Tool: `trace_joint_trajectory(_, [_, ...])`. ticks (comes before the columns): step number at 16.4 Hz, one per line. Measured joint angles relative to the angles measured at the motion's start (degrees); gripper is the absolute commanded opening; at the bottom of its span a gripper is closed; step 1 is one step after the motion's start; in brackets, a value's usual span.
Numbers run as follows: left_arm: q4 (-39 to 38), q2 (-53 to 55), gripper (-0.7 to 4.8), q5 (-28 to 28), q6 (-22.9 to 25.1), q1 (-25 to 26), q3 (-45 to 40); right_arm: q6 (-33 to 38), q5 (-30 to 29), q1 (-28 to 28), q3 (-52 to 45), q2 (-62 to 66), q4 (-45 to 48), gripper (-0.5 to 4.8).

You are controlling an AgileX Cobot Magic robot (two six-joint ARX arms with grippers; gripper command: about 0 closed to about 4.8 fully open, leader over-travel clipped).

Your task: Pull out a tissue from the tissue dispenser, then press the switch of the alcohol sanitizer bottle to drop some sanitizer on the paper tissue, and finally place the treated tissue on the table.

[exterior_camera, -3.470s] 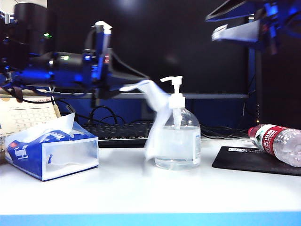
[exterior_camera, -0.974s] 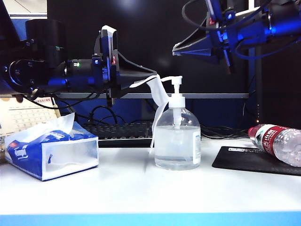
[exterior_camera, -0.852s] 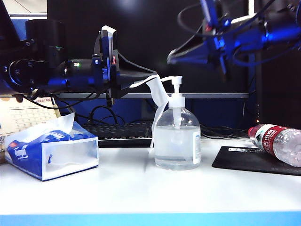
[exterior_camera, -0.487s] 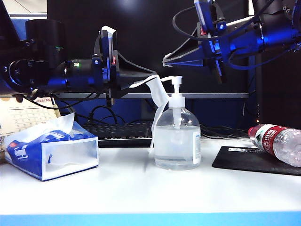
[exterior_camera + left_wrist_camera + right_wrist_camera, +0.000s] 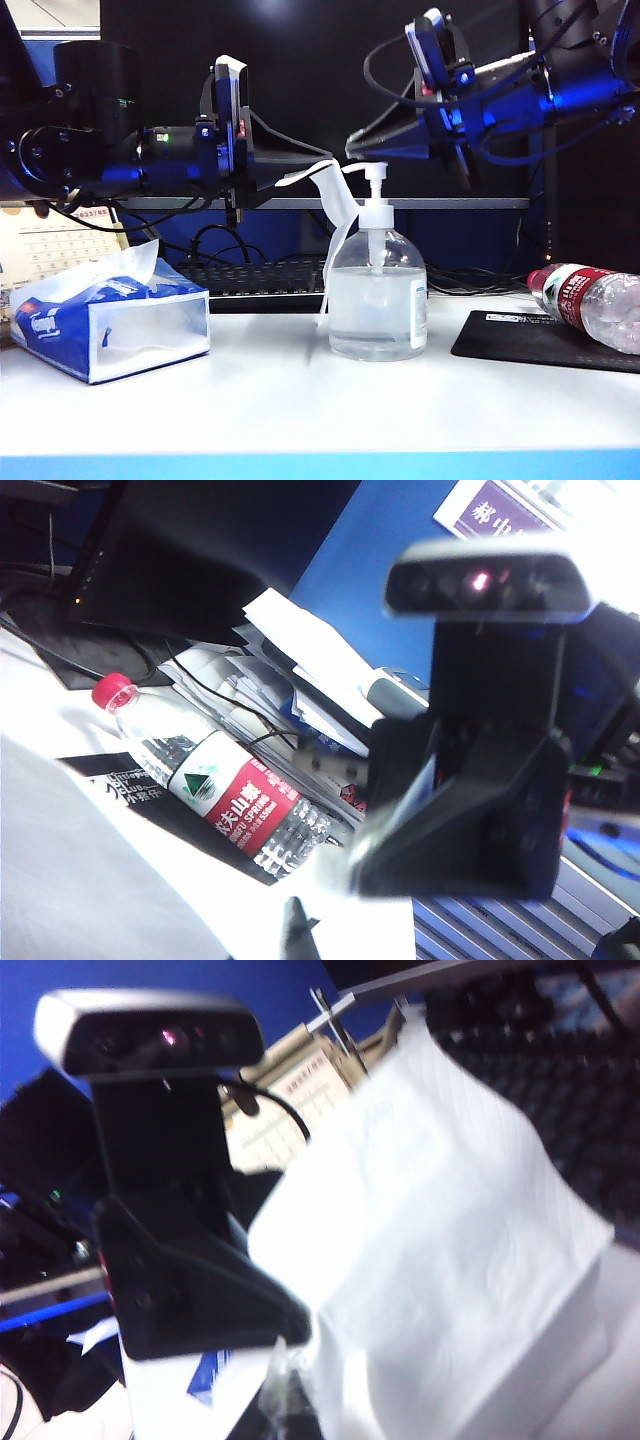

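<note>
Pincers [image 5: 300, 170] [image 5: 352, 147]: two; tissue [image 5: 335, 215]: one.

On and behind my desk: dark monitor [image 5: 330, 90], black keyboard [image 5: 255, 278], desk calendar [image 5: 55, 245], black mouse pad [image 5: 520, 340], red-labelled water bottle [image 5: 590, 300], blue partition [image 5: 400, 570].

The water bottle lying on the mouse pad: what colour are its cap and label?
The water bottle has a red cap and a red label with a green logo, clearest in the left wrist view.
</note>
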Motion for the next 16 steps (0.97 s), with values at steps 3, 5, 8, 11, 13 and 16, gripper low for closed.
trace_joint_trajectory(3, [0.02, 0.00, -0.06, 0.00, 0.02, 0.00, 0.00, -0.15, 0.11, -0.02, 2.01, 0.00, 0.52, -0.05])
trace_joint_trajectory(5, [0.02, 0.00, -0.06, 0.00, 0.00, 0.00, 0.00, -2.19, 1.03, -0.02, 2.10, -0.02, -0.52, -0.05])
trace_joint_trajectory(8, [0.02, 0.00, -0.06, 0.00, 0.00, -0.02, 0.00, -4.81, 2.03, -0.04, 2.14, 0.55, -3.67, -0.05])
trace_joint_trajectory(11, [0.02, 0.00, -0.06, 0.00, 0.00, 0.26, 0.00, -6.82, 2.78, -0.07, 2.14, 0.55, -3.89, -0.05])
trace_joint_trajectory(13, [0.02, 0.00, -0.06, 0.00, 0.02, 0.57, 0.00, -6.84, 2.91, -0.09, 2.14, 0.52, -4.11, -0.05])
trace_joint_trajectory(16, [0.04, 0.00, -0.06, -0.02, 0.02, 0.68, 0.00, -6.97, 2.97, -0.11, 2.21, 0.50, -4.72, -0.05])
